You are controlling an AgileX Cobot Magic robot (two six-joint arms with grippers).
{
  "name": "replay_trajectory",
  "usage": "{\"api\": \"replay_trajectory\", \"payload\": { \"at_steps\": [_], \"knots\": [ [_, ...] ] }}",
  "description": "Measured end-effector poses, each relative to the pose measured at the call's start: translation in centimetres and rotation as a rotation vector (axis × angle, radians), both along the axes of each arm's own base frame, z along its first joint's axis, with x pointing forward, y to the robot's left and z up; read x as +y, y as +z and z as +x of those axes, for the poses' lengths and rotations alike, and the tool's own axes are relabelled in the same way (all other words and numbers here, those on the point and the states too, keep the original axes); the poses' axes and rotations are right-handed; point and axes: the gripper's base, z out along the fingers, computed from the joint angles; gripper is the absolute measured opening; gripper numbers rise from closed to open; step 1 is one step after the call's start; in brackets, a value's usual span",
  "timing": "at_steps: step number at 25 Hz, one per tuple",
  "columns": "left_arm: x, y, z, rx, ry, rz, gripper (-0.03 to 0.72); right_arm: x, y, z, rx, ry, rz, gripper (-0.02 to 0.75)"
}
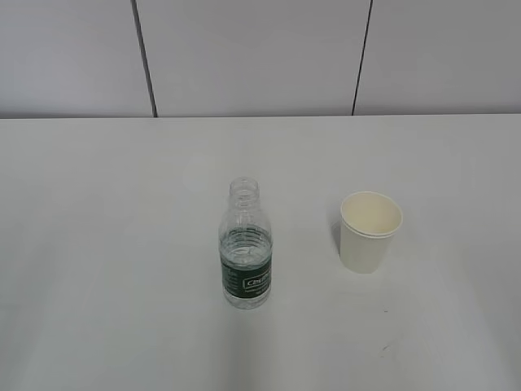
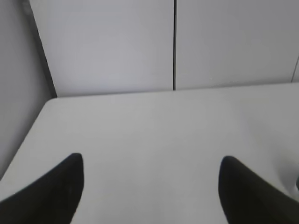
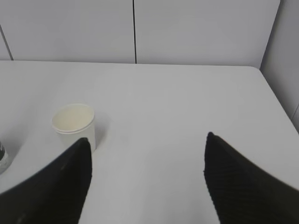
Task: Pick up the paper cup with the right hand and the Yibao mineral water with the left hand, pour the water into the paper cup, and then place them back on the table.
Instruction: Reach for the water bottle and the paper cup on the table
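The Yibao mineral water (image 1: 245, 248), a small clear bottle with a green label and no cap, stands upright on the white table (image 1: 106, 244). To its right the white paper cup (image 1: 370, 231) stands upright and apart from it. Neither arm shows in the exterior view. In the right wrist view the cup (image 3: 74, 125) sits ahead and left of my open right gripper (image 3: 146, 142), and the bottle's edge (image 3: 2, 158) shows at the far left. My left gripper (image 2: 152, 163) is open over bare table, with nothing between its fingers.
Grey wall panels (image 1: 252, 57) rise behind the table's far edge. In the left wrist view the table's left edge (image 2: 28, 135) runs beside a wall; in the right wrist view its right edge (image 3: 275, 100) does the same.
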Motion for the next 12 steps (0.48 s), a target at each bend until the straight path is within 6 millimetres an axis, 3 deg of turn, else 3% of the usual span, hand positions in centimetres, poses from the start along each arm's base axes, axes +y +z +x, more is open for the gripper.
{"api": "replay_trajectory", "payload": {
  "at_steps": [6, 8, 12],
  "knots": [
    [0.1, -1.4, 1.7, -0.085, 0.000, -0.032, 0.542, -0.1, -1.5, 1.3, -0.049, -0.004, -0.009, 0.585],
    [0.1, -1.2, 1.8, -0.114, 0.001, -0.037, 0.542, -0.1, -2.3, 1.8, -0.055, -0.004, -0.011, 0.585],
    [0.1, -0.9, 1.9, -0.162, 0.005, -0.043, 0.542, -0.1, -2.3, 2.1, -0.121, -0.003, -0.011, 0.585]
  ]
}}
